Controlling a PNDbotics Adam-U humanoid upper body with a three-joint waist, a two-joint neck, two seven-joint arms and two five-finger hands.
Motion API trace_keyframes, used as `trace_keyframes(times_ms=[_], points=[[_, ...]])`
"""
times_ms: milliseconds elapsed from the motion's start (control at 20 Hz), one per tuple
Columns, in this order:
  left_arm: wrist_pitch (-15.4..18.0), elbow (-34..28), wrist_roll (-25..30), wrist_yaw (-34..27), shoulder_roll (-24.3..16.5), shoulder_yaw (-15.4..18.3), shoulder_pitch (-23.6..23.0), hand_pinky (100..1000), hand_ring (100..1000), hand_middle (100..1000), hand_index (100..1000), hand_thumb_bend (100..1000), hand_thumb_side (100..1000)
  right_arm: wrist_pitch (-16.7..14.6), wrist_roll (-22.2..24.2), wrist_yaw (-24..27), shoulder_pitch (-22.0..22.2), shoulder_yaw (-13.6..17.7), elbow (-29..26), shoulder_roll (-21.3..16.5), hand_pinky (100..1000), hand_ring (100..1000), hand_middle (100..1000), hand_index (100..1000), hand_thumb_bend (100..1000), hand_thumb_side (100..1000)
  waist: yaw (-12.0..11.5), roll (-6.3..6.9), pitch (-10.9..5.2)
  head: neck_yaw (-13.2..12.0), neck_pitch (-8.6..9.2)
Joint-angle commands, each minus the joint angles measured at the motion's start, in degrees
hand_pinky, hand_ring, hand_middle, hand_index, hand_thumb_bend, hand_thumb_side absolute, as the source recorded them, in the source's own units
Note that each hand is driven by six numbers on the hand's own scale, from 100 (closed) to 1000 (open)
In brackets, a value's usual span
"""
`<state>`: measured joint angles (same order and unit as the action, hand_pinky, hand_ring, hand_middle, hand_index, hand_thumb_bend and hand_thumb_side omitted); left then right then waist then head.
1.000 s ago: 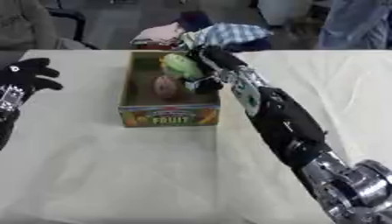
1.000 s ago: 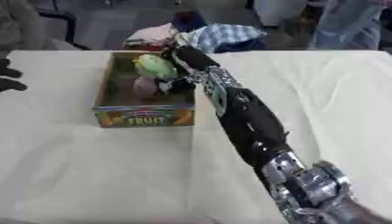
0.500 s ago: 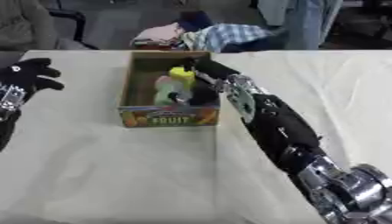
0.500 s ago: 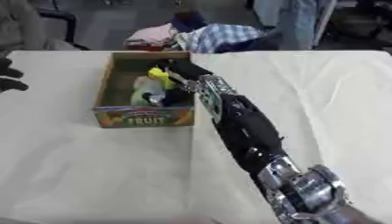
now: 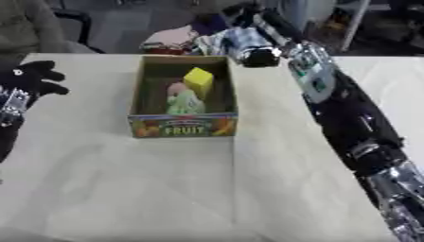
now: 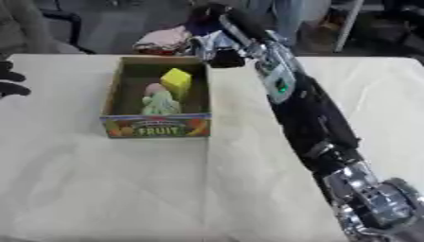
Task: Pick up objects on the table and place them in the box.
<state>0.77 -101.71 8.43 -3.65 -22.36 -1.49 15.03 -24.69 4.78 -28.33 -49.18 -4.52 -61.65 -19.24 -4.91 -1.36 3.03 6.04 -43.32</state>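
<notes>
Box (image 5: pixel 182 125) sat mid-table — yellow block (image 5: pixel 198 80) and pale green item (image 5: pixel 186 101) inside.
Right hand (image 5: pixel 252 49) was beyond the box's far right corner, grip unreadable; left hand (image 5: pixel 33 78) idle at left edge — fingers spread.

right hand (image 5: pixel 248 14) blurred against far clutter, left hand (image 6: pixel 10 82) cut by picture edge

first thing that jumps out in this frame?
The cardboard box with FRUIT printed on its front, mid-table, holding a yellow block and a pale green and pink item. Next, the long black right arm stretching from the lower right to beyond the table's far edge. The left hand shows at the left edge.
</notes>
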Motion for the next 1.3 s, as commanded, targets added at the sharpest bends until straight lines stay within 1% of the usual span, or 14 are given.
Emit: trace_keyframes(times_ms=[50, 150, 250, 400, 500, 600, 700, 850, 1050, 1300], points=[[0.3, 0.2, -2.0, 0.5, -2.2, 1.8, 0.0, 857, 666, 670, 833, 325, 788, 3.7, -2.3, 12.2, 3.2, 2.0, -7.9, -5.6, 679, 695, 748, 869, 100, 654, 0.4, 0.05, -0.46, -0.8, 0.59], [0.6, 0.9, -3.4, 0.1, -2.5, 2.6, -0.4, 855, 664, 669, 830, 330, 785, 6.1, -4.0, 19.0, 7.4, 3.7, -11.8, -7.4, 670, 678, 734, 857, 100, 709, 0.7, -0.01, -0.33, -1.0, 0.53], [1.0, 1.6, -4.4, -0.5, -2.7, 3.4, -0.8, 855, 664, 670, 827, 341, 784, 8.2, -5.9, 24.6, 11.5, 5.6, -14.9, -8.3, 659, 653, 718, 849, 100, 805, 0.8, -0.08, -0.22, -1.2, 0.54], [2.0, 2.3, -5.3, -2.2, -2.6, 4.2, -1.4, 856, 665, 671, 826, 346, 787, 10.2, -7.4, 29.8, 16.5, 7.8, -18.6, -9.0, 657, 650, 716, 847, 100, 815, 1.2, -0.05, 0.05, -1.5, 0.60], [2.4, 2.7, -5.5, -2.8, -2.6, 4.3, -1.5, 856, 665, 671, 826, 346, 787, 11.0, -7.6, 31.1, 17.7, 8.3, -20.0, -9.3, 657, 650, 716, 847, 100, 815, 1.2, -0.04, 0.09, -1.6, 0.59], [2.9, 3.1, -5.8, -3.9, -2.4, 4.7, -2.1, 859, 665, 668, 816, 365, 799, 11.7, -8.5, 32.6, 21.7, 9.9, -21.0, -8.9, 642, 628, 702, 841, 100, 845, 1.6, -0.05, 0.30, -1.7, 0.37], [3.4, 3.5, -6.0, -5.0, -2.2, 4.8, -2.8, 860, 665, 668, 816, 369, 803, 12.3, -9.6, 34.4, 25.5, 11.4, -22.3, -8.1, 639, 622, 697, 837, 100, 854, 2.0, 0.05, 0.43, -1.8, -0.14], [3.9, 3.6, -5.9, -5.6, -1.9, 5.0, -3.4, 860, 663, 666, 814, 366, 807, 13.3, -10.5, 35.5, 29.0, 12.6, -23.4, -6.9, 638, 620, 696, 836, 100, 867, 2.3, 0.25, 0.53, -1.5, -0.72], [4.0, 3.4, -5.6, -5.6, -1.6, 5.0, -4.0, 861, 664, 666, 812, 366, 814, 14.1, -11.5, 36.0, 31.8, 13.6, -23.8, -5.6, 635, 617, 692, 832, 100, 881, 2.7, 0.49, 0.75, -1.1, -0.80], [4.0, 3.4, -5.4, -5.5, -1.3, 5.0, -4.2, 862, 665, 667, 808, 364, 819, 14.5, -12.2, 36.0, 33.4, 14.1, -24.0, -4.7, 633, 614, 689, 828, 100, 888, 3.0, 0.67, 0.91, -0.6, -0.80]])
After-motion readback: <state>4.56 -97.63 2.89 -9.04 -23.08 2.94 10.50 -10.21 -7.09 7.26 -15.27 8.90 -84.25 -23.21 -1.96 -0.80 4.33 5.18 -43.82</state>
